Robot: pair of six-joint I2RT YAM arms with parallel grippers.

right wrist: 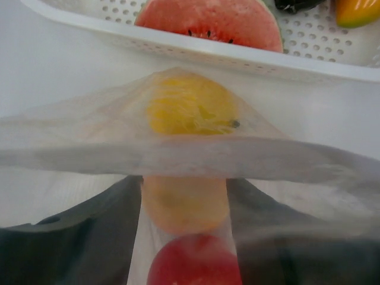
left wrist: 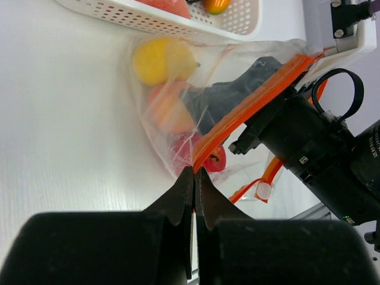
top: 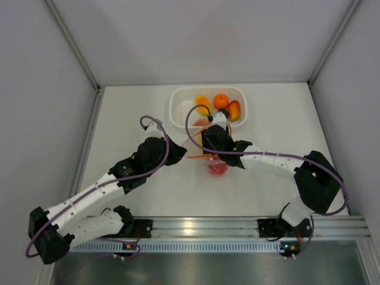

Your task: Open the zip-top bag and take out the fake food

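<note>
Clear zip-top bag holding fake food, left jaws pinching its orange strip, right jaws spread

Three fake food pieces in one zip-top bag, five in one basket.

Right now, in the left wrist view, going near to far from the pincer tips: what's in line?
left pincer, shut on the corner of the zip-top bag → red piece → orange piece → yellow piece → white basket. All three pieces sit inside the bag.
</note>
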